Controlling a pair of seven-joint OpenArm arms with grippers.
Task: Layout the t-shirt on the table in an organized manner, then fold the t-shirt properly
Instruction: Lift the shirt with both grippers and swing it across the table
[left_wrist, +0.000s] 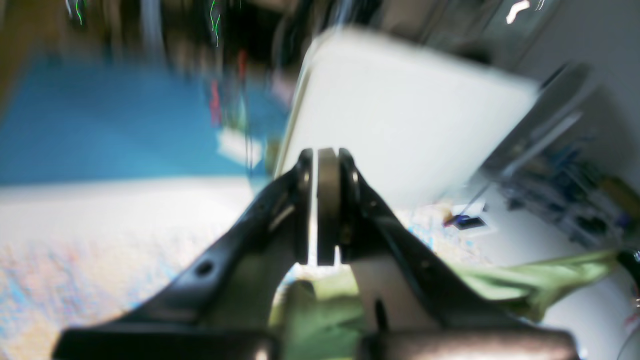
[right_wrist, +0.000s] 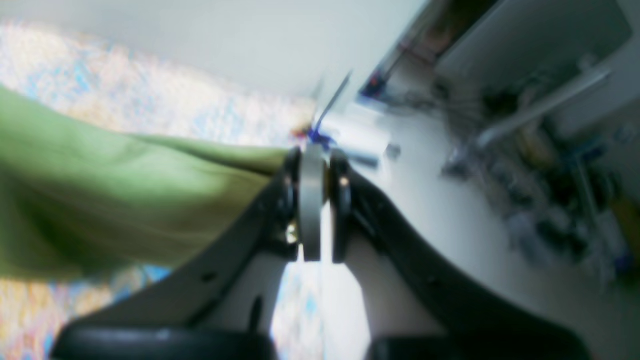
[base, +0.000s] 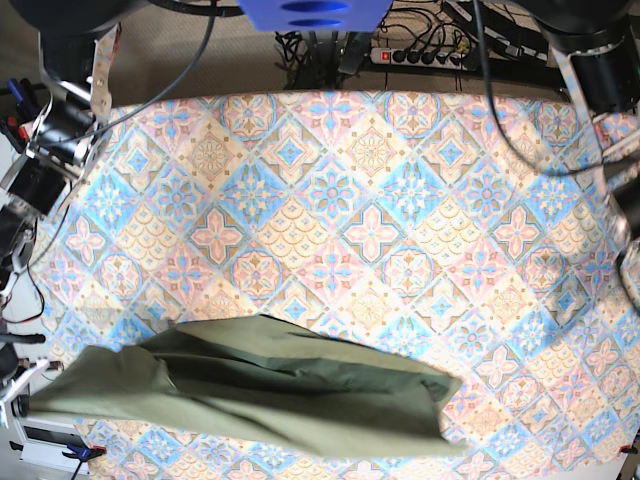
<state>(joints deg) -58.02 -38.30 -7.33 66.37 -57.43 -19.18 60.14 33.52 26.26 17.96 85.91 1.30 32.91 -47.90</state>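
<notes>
Nearest the right wrist camera, the right gripper (right_wrist: 317, 200) shows its two dark fingers drawn together, clamped on an edge of the t-shirt (right_wrist: 105, 200). Olive-green cloth runs from the fingertips off to that gripper's left, taut along its upper edge and sagging below, lifted clear of the table (right_wrist: 165, 117) seen behind it. Focus is soft; the exact hem or corner held cannot be told.

Close to the left wrist camera, the left gripper (left_wrist: 327, 205) is likewise clenched, fingers pressed together. Green fabric lies beneath its palm and between the finger bases, and a band of it stretches away to that gripper's right, above the patterned surface. Whether the tips themselves pinch cloth is not clear, owing to blur.

From the base view, the garment (base: 270, 385) hangs spread as a long band along the near edge of the table (base: 340, 200), its one end reaching past the table's corner on the right arm's side. Only the right gripper's fingertips are visible there.
</notes>
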